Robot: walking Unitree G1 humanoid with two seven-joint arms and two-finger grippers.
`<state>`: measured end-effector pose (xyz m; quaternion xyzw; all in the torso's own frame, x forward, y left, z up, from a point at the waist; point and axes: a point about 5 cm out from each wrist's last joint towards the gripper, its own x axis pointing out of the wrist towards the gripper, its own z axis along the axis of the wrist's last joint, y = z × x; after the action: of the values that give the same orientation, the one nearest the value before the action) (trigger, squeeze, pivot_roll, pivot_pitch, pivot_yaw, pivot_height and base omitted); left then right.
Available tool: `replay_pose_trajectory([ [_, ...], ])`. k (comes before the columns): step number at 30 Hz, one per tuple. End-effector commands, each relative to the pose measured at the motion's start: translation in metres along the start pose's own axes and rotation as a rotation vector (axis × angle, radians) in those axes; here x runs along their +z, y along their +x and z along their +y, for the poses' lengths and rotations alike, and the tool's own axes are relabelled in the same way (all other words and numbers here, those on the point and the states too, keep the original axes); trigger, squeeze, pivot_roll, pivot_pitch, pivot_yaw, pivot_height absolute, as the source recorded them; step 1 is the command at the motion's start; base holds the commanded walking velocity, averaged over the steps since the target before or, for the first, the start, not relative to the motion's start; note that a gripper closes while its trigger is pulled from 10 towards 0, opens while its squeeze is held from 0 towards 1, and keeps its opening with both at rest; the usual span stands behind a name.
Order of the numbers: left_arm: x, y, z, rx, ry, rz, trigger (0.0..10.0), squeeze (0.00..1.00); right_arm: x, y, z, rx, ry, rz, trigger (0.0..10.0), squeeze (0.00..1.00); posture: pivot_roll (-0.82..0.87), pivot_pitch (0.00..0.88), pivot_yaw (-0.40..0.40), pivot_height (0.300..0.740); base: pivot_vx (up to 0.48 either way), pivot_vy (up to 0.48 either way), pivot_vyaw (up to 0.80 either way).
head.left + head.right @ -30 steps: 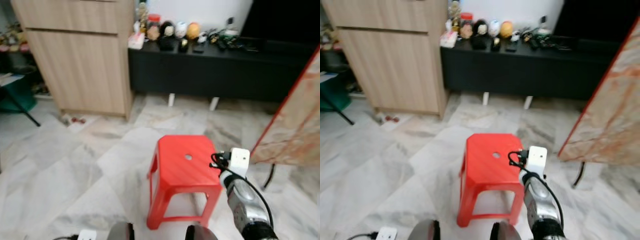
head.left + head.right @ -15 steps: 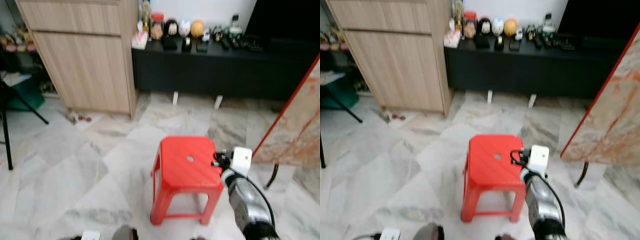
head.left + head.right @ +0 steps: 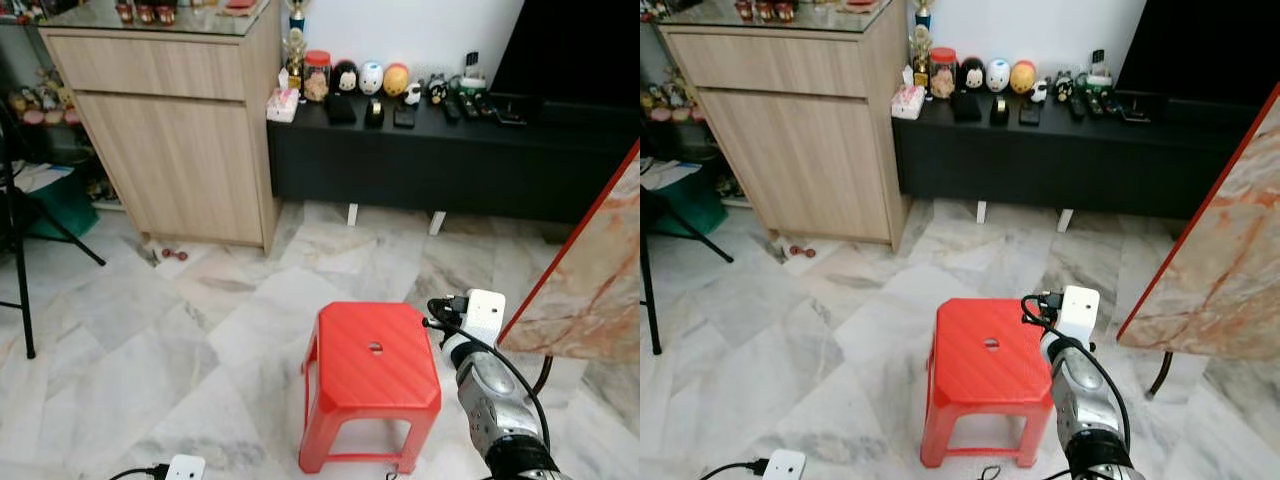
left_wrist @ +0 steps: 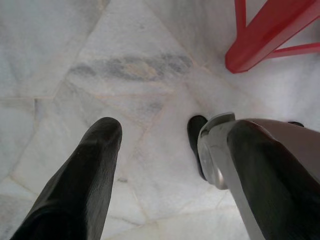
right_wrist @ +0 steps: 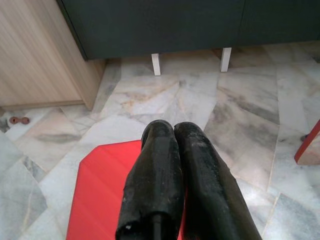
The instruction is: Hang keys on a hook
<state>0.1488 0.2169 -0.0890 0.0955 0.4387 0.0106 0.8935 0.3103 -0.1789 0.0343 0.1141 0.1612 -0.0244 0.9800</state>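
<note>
A stool (image 3: 372, 365) stands on the floor (image 3: 200, 330) at six o'clock; a cabinet (image 3: 170, 130) at eleven, a low counter (image 3: 440, 150) at one beside it.

The robot's right arm (image 3: 495, 400), silver with a black cable looped along it, reaches forward and slightly down, ending in a white wrist box. Its right gripper (image 5: 173, 131) has both long black fingers pressed together with no gap. The left gripper (image 4: 165, 135) points down, its two black fingers spread wide apart, a silver metal part beyond one.
</note>
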Motion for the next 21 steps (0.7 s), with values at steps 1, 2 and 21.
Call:
replay_pose_trajectory([
  [1,-0.008,-0.002,0.001,0.007,0.014,0.023,10.0,0.00,0.001,0.001,0.000,0.001,-0.005,0.003,10.0,0.00,0.11,0.000,-0.086,0.740,0.000,0.000,0.00],
  [2,-0.008,-0.002,0.001,0.008,0.014,0.024,10.0,0.00,0.001,0.001,0.000,0.001,-0.004,0.003,10.0,0.00,0.11,0.000,-0.086,0.740,0.000,0.000,0.00],
  [21,0.018,0.001,0.022,0.131,0.060,-0.087,10.0,0.00,-0.022,0.003,0.000,0.082,-0.168,0.244,10.0,0.00,0.11,0.000,-0.089,0.740,0.000,0.000,0.00],
])
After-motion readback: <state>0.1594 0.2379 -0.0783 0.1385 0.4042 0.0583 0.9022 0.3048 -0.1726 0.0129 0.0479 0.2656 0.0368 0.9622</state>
